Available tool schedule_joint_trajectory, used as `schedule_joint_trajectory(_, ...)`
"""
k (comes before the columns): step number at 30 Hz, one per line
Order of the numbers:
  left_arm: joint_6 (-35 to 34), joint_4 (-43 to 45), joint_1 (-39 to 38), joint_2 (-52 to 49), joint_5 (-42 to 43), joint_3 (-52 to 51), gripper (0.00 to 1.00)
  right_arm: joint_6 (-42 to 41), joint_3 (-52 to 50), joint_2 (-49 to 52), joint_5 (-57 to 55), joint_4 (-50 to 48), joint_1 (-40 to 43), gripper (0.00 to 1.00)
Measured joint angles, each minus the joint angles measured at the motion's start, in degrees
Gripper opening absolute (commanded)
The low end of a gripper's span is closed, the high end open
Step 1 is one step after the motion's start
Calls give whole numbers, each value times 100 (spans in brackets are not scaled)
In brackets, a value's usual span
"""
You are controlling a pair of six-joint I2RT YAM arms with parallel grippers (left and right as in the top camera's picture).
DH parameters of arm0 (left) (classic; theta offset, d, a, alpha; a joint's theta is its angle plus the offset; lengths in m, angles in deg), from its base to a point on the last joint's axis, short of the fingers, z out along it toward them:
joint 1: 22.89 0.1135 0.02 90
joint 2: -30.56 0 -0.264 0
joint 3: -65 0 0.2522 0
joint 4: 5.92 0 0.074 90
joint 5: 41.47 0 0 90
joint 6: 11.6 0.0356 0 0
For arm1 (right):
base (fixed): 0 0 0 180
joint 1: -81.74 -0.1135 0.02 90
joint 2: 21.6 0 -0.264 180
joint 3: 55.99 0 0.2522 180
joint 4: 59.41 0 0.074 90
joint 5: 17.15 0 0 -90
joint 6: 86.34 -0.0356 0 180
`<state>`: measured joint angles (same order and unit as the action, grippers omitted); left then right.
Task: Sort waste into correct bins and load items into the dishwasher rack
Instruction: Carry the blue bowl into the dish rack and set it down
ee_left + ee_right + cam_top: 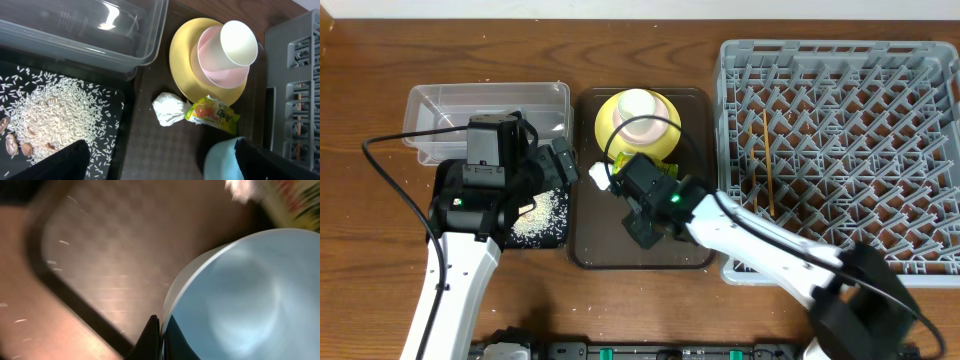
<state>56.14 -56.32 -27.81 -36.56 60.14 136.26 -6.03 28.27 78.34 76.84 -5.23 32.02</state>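
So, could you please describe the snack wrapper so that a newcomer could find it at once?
Start at the big grey rack; the brown tray lies beside it. On that tray, below the yellow plate in the left wrist view, the wrapper lies next to a crumpled white tissue. It is the only printed, shiny yellow-green packet there.

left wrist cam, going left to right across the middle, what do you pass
rice heap on the black tray → crumpled white tissue → yellow-green snack wrapper → grey dishwasher rack
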Motion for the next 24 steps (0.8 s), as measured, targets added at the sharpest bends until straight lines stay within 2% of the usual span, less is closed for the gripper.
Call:
schedule_joint_trajectory(5, 0, 2, 0, 0, 0, 0, 95, -2, 575, -885, 94, 168, 210, 1)
schedule_joint_trajectory(11, 0, 2, 0, 0, 0, 0, 95, 85, 887, -1886, 743, -140, 1491, 1)
schedule_joint_trajectory(19, 0, 4, 2, 0, 0, 0, 95, 127, 894, -1661, 3755, -1314, 4172, 1)
schedule_joint_trajectory(24, 0, 0, 0, 0, -2, 0, 95, 107, 894, -946, 5635, -2323, 4990, 1)
